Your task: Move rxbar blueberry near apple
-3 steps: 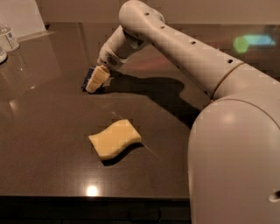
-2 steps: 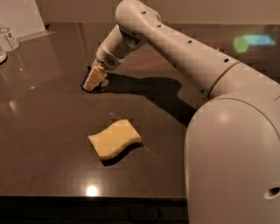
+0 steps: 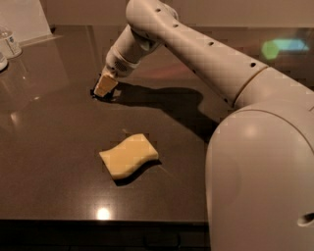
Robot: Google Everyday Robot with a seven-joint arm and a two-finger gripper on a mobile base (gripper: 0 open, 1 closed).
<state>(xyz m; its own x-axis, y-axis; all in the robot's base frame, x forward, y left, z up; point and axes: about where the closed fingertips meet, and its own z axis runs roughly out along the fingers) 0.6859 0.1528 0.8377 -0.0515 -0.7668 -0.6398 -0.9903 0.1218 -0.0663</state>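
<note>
My gripper [image 3: 105,87] is at the end of the white arm, down at the dark table [image 3: 54,147] in the left middle of the camera view. A small dark shape, seemingly the rxbar blueberry [image 3: 97,94], shows just under and left of the gripper's tan tip; most of it is hidden by the gripper. I cannot tell whether the gripper holds it. The apple is out of view.
A pale yellow wavy sponge [image 3: 129,156] lies on the table in front of the gripper, nearer the front edge. A clear bottle [image 3: 11,43] stands at the far left back, next to a white panel [image 3: 22,14]. My arm's bulky white body fills the right side.
The gripper has shifted slightly to the left along the table. The sponge has not moved.
</note>
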